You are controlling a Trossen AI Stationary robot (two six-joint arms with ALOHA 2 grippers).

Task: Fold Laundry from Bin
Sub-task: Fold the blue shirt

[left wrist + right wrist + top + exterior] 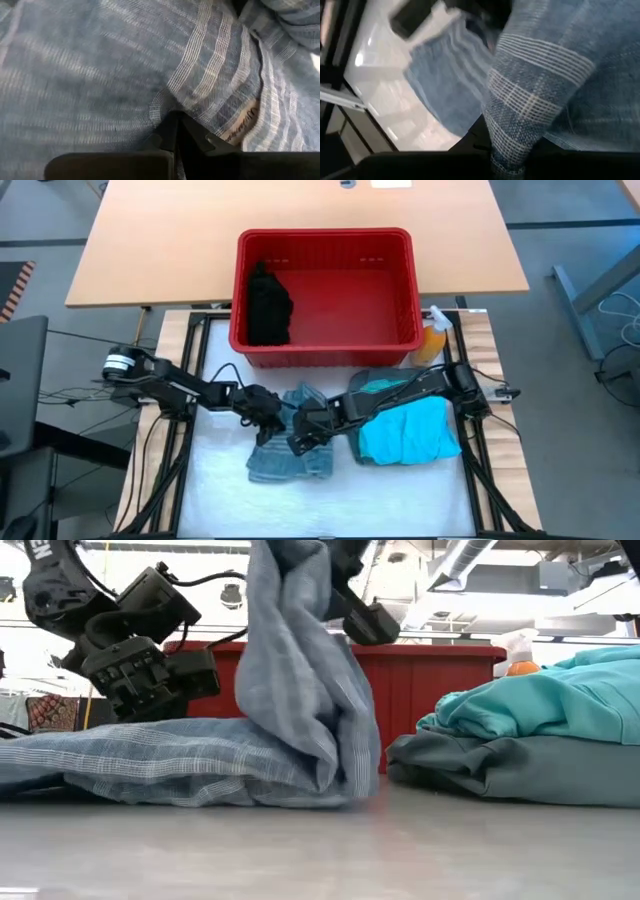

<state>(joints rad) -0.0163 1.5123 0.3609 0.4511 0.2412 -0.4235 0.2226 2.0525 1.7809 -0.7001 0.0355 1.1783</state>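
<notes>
The blue-grey striped cloth [290, 455] lies on the white table top between both arms, and part of it is pulled up in a tall drape [300, 660]. My right gripper [301, 442] is shut on that raised part. My left gripper [263, 412] is low over the cloth's left part and shut against it. Folded teal garments [410, 430] rest on a grey-green one [500, 770] at the right. The red bin [325, 250] stands behind, with a black garment [268, 305] in its left end. My left gripper has its shut fingertips [175, 131] in the striped cloth, slanting down from the table's left. Creases [172, 102] run together at the tips, so a small fold seems pinched; one layer or several, I cannot tell. The cloth below it lies on the table. My right gripper pinches a bunched, roped-up strip of the striped cloth [512, 135] between its two fingers, slanting down from the table's right. The cloth hangs from the hold in a steep drape. Its lower part [330, 780] rests on the table, folded over the flat part.
An orange spray bottle [433, 340] stands by the bin's near right corner. The bin's wall [430, 690] closes off the far side. Black frame rails [190, 430] run along both table sides. Bare white table top [330, 505] lies near the front edge.
</notes>
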